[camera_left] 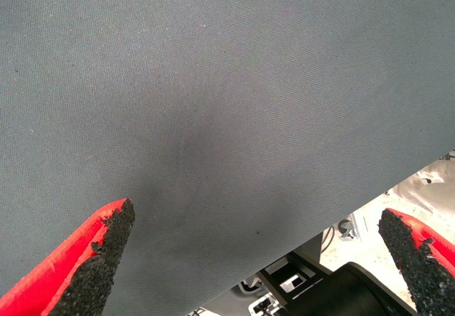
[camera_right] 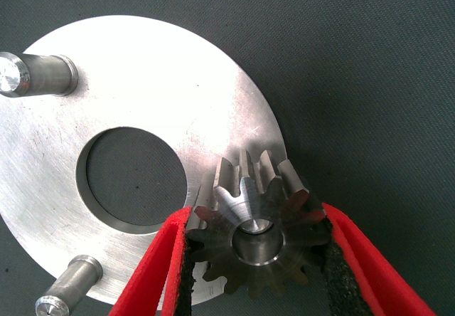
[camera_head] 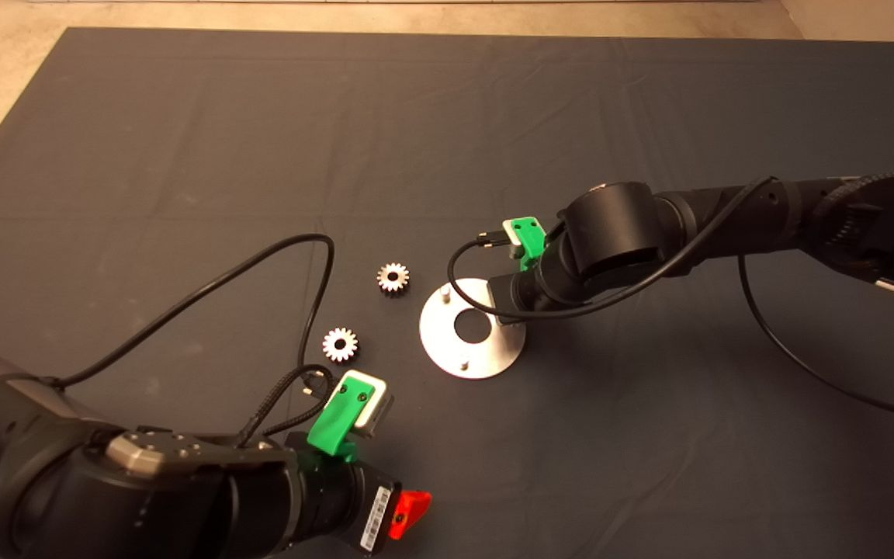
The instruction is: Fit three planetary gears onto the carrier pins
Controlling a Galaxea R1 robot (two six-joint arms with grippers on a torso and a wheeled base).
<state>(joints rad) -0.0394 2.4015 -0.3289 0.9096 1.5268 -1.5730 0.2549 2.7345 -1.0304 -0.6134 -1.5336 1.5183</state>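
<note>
Right gripper [camera_right: 256, 266] pinching planetary gear [camera_right: 257, 232] over third carrier pin on disc [camera_right: 142, 67]; left gripper [camera_left: 259, 259] spread, parked.

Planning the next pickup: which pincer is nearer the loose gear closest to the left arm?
Left. The left pincer waits near the mat's front edge, in front of that gear. The right pincer is across the disc, holding another gear.

Lab bench: dark mat [camera_head: 183, 155], robot arms
</note>
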